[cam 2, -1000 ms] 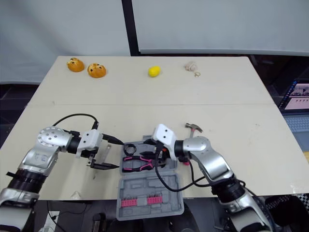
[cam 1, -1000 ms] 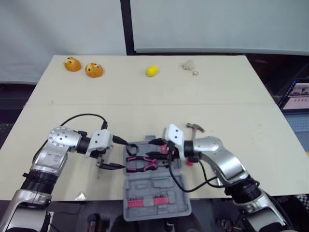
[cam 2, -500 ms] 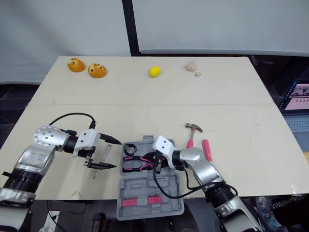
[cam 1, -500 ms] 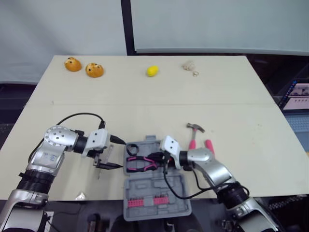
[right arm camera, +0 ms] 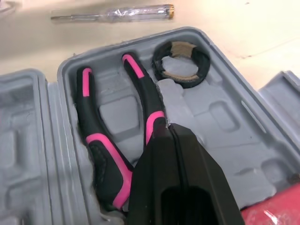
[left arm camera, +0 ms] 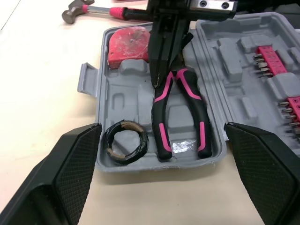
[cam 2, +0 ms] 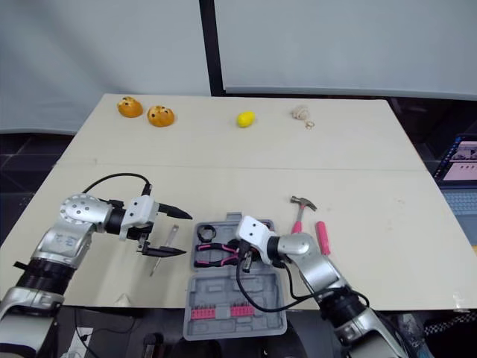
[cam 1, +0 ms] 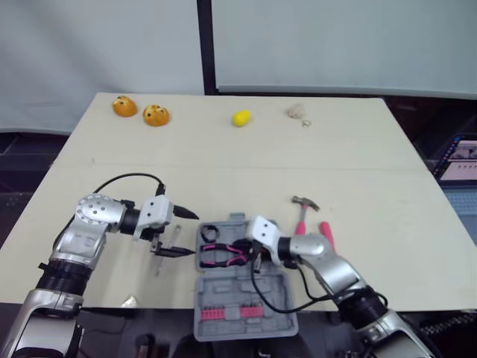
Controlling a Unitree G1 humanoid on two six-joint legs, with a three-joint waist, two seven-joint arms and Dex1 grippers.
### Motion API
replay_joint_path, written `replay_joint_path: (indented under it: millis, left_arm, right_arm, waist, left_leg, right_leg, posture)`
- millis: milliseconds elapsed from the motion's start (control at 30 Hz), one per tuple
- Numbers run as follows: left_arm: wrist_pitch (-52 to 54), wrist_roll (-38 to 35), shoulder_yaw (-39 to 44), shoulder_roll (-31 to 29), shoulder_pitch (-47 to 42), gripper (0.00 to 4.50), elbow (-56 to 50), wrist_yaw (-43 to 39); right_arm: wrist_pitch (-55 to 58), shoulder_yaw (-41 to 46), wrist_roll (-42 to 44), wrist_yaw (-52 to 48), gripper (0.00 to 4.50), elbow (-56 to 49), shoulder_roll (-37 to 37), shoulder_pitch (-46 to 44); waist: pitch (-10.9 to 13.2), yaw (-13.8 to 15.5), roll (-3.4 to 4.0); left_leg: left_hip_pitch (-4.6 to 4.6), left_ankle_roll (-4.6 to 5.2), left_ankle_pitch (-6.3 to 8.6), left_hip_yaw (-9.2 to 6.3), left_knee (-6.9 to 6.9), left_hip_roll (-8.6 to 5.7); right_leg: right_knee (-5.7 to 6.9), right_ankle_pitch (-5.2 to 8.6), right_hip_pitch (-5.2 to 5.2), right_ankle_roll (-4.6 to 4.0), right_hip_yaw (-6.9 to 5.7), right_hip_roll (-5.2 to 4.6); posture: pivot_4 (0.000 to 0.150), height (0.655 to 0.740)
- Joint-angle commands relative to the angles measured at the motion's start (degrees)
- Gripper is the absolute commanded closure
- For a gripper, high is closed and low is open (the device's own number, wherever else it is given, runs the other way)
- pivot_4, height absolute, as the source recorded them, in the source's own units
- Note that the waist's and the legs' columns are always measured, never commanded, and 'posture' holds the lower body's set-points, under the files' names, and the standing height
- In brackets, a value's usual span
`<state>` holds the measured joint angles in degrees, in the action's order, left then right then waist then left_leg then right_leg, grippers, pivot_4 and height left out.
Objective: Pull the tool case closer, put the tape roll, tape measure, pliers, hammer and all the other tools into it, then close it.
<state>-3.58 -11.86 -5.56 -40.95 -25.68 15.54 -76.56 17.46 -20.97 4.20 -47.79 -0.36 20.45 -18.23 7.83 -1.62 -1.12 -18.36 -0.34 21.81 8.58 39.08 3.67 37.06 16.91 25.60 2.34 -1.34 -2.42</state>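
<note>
Right gripper (right arm camera: 167, 130) fingers pressed together at the pliers' head, grip on them unclear; left gripper (cam 1: 181, 233) spread wide.
Open grey plastic tool case (left arm camera: 122, 101) lay at the beige table's (cam 1: 223, 164) near edge, between the arms. Tray half held three things: one black tape roll (left arm camera: 124, 143), one pair of pink-and-black pliers (left arm camera: 180, 112), one red tape measure (left arm camera: 129, 47). Lid half carried two pink bit racks (left arm camera: 275, 57). Three tools lay outside on the table: one clear-handled screwdriver (right arm camera: 112, 13) beside the left gripper, and one pink-handled hammer (cam 1: 302, 212) and one pink-handled tool (cam 1: 326, 236) right of the case.
</note>
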Motion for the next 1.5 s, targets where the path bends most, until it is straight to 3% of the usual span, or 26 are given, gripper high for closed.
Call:
replay_joint_path:
  millis: [33, 133, 233, 367, 400, 633, 900, 1033, 1200, 1333, 1500]
  left_arm:
    - [0.9, -3.3, 4.1, -0.6, 2.7, 0.0, -1.9, 1.6]
    - [5.4, -6.4, 7.4, -3.5, 6.6, 0.0, -3.5, 0.9]
    - [8.3, -8.1, 12.0, -6.5, 11.0, 0.0, -4.1, 2.7]
    - [7.6, -6.1, 18.1, -12.5, 16.3, 0.0, 4.3, 4.7]
    - [7.4, -5.6, 19.3, -13.6, 16.5, 0.0, 7.6, 5.7]
    - [2.0, -3.2, 21.8, -19.9, 17.1, 0.0, 23.5, 4.5]
    - [-1.1, -3.3, 22.6, -21.8, 16.3, 0.0, 27.0, 4.1]
    - [-0.6, -4.0, 21.6, -20.4, 17.6, 0.0, 20.7, 3.7]
    - [6.6, -7.7, 18.6, -18.3, 21.1, 0.0, 3.8, -0.1]
    - [9.5, -8.7, 14.4, -16.0, 22.5, 0.0, -7.4, -1.6]
    - [5.0, -4.2, 7.9, -11.8, 21.0, 0.0, -10.5, -0.5]
  right_arm:
    - [5.0, 9.9, 7.4, -2.1, 4.49, -13.3, 5.7, 1.4]
    - [11.7, 19.8, 14.8, -5.8, 3.67, -21.6, 14.7, 6.6]
    - [14.1, 31.5, 19.9, -11.3, 2.2, -25.7, 24.6, 15.4]
    - [13.7, 50.5, 21.4, -18.7, 0.14, -20.8, 33.3, 29.8]
    - [12.5, 53.3, 20.8, -19.9, 0.02, -19.1, 34.4, 32.2]
    - [1.8, 62.2, 14.2, -25.0, 0.02, -6.9, 39.8, 41.5]
    - [0.4, 63.4, 15.2, -24.7, 0.02, -3.5, 39.7, 40.5]
    - [0.5, 62.1, 15.9, -23.8, 0.02, -5.9, 38.6, 40.0]
    - [3.9, 58.7, 18.9, -22.6, 0.02, -14.0, 37.0, 38.4]
    - [7.2, 50.9, 21.0, -20.0, 0.02, -23.0, 35.9, 35.4]
    - [8.7, 37.1, 19.1, -17.0, 0.02, -27.7, 34.8, 28.5]
  waist:
    - [0.1, 0.0, 0.1]
    - [0.2, 0.0, 0.1]
    - [0.3, 0.1, 0.04]
    - [0.5, 0.0, 0.05]
    - [0.5, -0.1, 0.0]
    - [0.7, -0.1, -0.22]
    - [0.8, 0.0, -0.15]
    - [0.8, 0.0, -0.14]
    - [0.9, 0.0, -0.04]
    - [0.9, -0.2, 0.0]
    - [0.9, -0.1, 0.03]
  left_leg:
    - [-0.03, 0.01, 0.0, -0.01, 0.0, 0.01]
    - [-0.07, 0.06, 0.06, -0.04, -0.03, 0.03]
    - [-0.04, 0.08, 0.13, -0.11, -0.16, 0.06]
    - [0.09, 0.32, 0.27, -0.1, -0.18, 0.02]
    - [0.15, 0.42, 0.32, -0.08, -0.2, 0.0]
    - [0.33, 0.42, 0.33, 0.03, -0.68, -0.04]
    - [0.3, 0.18, 0.21, 0.1, -0.84, -0.03]
    - [0.31, 0.18, 0.22, 0.09, -0.85, -0.02]
    - [0.32, 0.16, 0.2, 0.07, -0.85, -0.02]
    - [0.31, -0.04, 0.09, 0.09, -0.84, -0.02]
    - [0.37, -0.14, 0.03, 0.1, -0.83, -0.08]
  right_leg:
    - [-0.02, 0.0, 0.02, 0.01, 0.0, 0.0]
    - [-0.12, -0.01, 0.03, 0.02, -0.02, -0.01]
    - [-0.22, 0.02, 0.02, 0.02, -0.07, 0.02]
    - [-0.26, 0.01, -0.14, 0.06, -0.04, 0.0]
    - [-0.27, 0.01, -0.15, 0.06, -0.01, 0.01]
    - [-0.44, 0.01, -0.14, 0.05, 0.02, 0.03]
    - [-0.62, 0.01, -0.1, 0.05, 0.02, -0.03]
    - [-0.56, 0.0, -0.1, 0.05, 0.01, -0.03]
    - [-0.49, 0.0, -0.1, 0.05, 0.03, -0.04]
    - [-0.43, 0.0, -0.1, 0.05, 0.09, -0.03]
    - [-0.36, 0.0, -0.11, 0.05, 0.14, 0.03]
  posture:
    - [0.15, 0.737]
    - [0.15, 0.737]
    - [0.15, 0.737]
    - [0.15, 0.737]
    - [0.15, 0.737]
    - [0.15, 0.737]
    - [0.15, 0.737]
    - [0.15, 0.737]
    - [0.15, 0.737]
    - [0.15, 0.737]
    - [0.15, 0.737]
